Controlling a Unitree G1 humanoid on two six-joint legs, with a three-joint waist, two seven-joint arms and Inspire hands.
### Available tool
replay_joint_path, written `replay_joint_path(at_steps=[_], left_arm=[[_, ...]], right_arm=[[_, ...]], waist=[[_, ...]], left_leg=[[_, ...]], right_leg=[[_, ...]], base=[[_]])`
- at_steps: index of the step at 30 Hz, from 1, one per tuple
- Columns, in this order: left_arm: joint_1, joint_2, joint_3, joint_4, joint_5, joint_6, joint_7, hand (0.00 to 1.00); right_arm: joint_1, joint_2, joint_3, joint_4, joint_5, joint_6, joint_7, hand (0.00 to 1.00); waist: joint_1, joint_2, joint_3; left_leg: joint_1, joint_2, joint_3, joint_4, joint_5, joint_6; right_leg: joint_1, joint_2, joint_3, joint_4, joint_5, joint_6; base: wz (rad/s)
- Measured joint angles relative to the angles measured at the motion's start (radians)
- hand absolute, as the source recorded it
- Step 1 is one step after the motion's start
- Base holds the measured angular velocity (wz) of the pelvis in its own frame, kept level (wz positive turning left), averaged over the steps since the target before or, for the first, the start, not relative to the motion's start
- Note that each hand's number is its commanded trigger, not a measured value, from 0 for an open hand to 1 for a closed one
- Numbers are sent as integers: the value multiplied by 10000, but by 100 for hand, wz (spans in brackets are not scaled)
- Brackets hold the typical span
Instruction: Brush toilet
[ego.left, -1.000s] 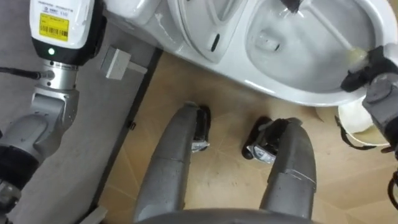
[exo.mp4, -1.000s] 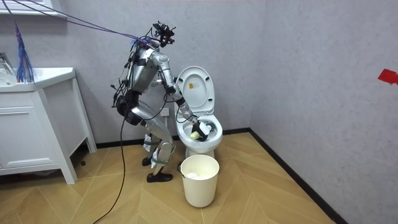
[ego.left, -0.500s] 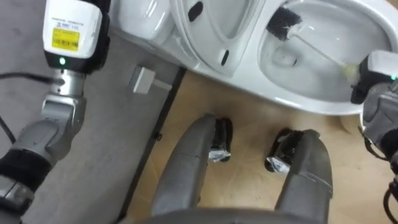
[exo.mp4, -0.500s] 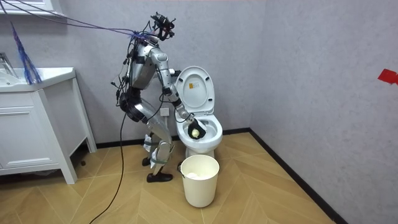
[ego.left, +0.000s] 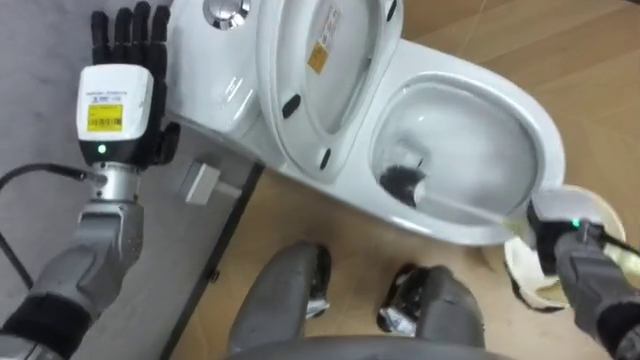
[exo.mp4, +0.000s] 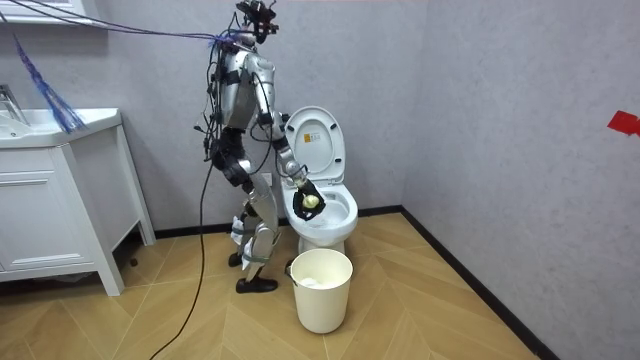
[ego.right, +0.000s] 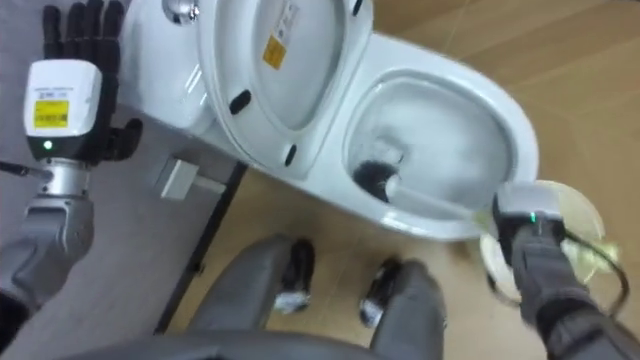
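Brush (ego.left: 403, 183) in toilet (ego.left: 545, 150) bowl, bin (exo.mp4: 320, 290) in frt.

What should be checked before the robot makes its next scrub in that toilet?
1. Toilet lid raised off the bowl: ok.
2. Toilet brush head down inside the toilet bowl: ok.
3. Brush handle leads back to the right hand: ok. How firm the hold is: cannot tell.
4. Left hand open, raised beside the tank, out of the brush's way: ok.
5. White bin standing apart from the feet: ok.
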Motion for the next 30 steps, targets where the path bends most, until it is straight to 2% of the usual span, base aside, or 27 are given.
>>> replay_joint_path(at_steps=[1,2,4,5,7,10,13,14,16,18,19,20,22,24,27,28,30], left_arm=[[187,-65,77,-7,19,-2,-56,0],[510,-278,290,-55,37,-74,-202,0],[1193,-680,595,-237,11,-209,-488,0],[1390,-782,694,-356,1,-215,-582,0],[2059,-1135,1098,-627,2,-311,-865,0],[2517,-1408,1307,-627,2,-413,-1024,0],[3118,-1860,1649,-614,-61,-491,-1292,0],[3247,-1913,1707,-607,-114,-493,-1356,0],[3748,-2110,2043,-510,-180,-546,-1490,0],[4012,-2325,2237,-301,-251,-541,-1507,0],[4114,-2485,2362,-42,-453,-532,-1524,0],[4145,-2577,2470,68,-540,-529,-1531,0],[4271,-2878,2830,672,-1271,-560,-1585,0],[4327,-3168,3123,1234,-2206,-555,-1720,0],[4366,-3537,3814,2403,-3662,-455,-1974,0],[4382,-3600,3982,2665,-3943,-439,-1992,0],[4408,-3809,4677,3649,-5302,-233,-2231,0]], right_arm=[[164,22,-197,-27,-4,-8,61,100],[491,19,-598,-42,-100,-119,190,100],[1127,106,-1226,-74,-111,-198,377,100],[1267,167,-1350,-76,-110,-189,417,100],[1743,452,-1688,-81,-95,-238,479,100],[2067,709,-1888,-119,-146,-436,571,100],[2415,1164,-2305,-437,-462,-649,644,100],[2475,1252,-2427,-487,-473,-675,644,100],[2576,1616,-2779,-648,-451,-682,660,100],[2583,1799,-2920,-709,-384,-687,649,100],[2616,1854,-2960,-707,-384,-717,652,100],[2624,1885,-3044,-713,-380,-751,655,100],[2753,2032,-3241,-584,-144,-764,649,100],[2756,2136,-3247,-357,142,-740,647,100],[2834,2410,-3437,-59,502,-769,632,100],[2883,2471,-3568,-6,560,-773,632,100],[3041,2525,-3703,195,773,-751,614,100]], waist=[[-42,-53,-17],[-137,-124,-12],[-254,-239,-53],[-256,-275,-65],[-260,-417,-103],[-255,-497,-107],[-260,-588,-98],[-255,-612,-98],[-219,-645,-126],[-199,-652,-133],[-176,-642,-182],[-141,-632,-182],[39,-638,-160],[49,-660,-112],[69,-625,-87],[99,-627,-97],[172,-639,-107]], left_leg=[[237,4,-7,-155,14,-9],[707,5,-66,-432,39,-10],[1531,2,-158,-937,83,-12],[1749,3,-168,-1067,88,-15],[2477,1,-202,-1529,90,-19],[3003,-7,-293,-1864,109,-52],[3771,9,-398,-2290,143,-110],[3881,9,-433,-2340,145,-113],[4268,2,-652,-2474,145,-115],[4433,-5,-779,-2543,145,-115],[4477,-14,-902,-2610,145,-115],[4490,-14,-933,-2624,145,-116],[4883,-14,-1000,-2913,175,-169],[5232,-31,-1032,-3094,183,-183],[5534,-8,-1035,-3253,189,-193],[5602,-4,-1031,-3316,189,-193],[5849,-14,-1035,-3441,190,-194]], right_leg=[[238,34,-21,-183,28,19],[797,85,-180,-556,88,57],[1755,233,-329,-1252,205,187],[1980,257,-364,-1409,233,202],[2742,359,-430,-1926,296,285],[3360,426,-593,-2265,329,337],[4259,572,-741,-2879,407,383],[4404,597,-778,-2967,411,390],[4876,709,-840,-3345,430,411],[5080,753,-884,-3494,430,411],[5173,785,-895,-3620,432,413],[5200,791,-899,-3630,433,411],[5658,875,-894,-4008,492,435],[6063,911,-926,-4249,506,446],[6379,954,-1005,-4353,506,446],[6428,968,-968,-4392,506,446],[6584,994,-617,-4497,506,446]], base=[[0],[10],[16],[7],[2],[12],[11],[12],[11],[10],[13],[14],[10],[14],[8],[0],[-12]])
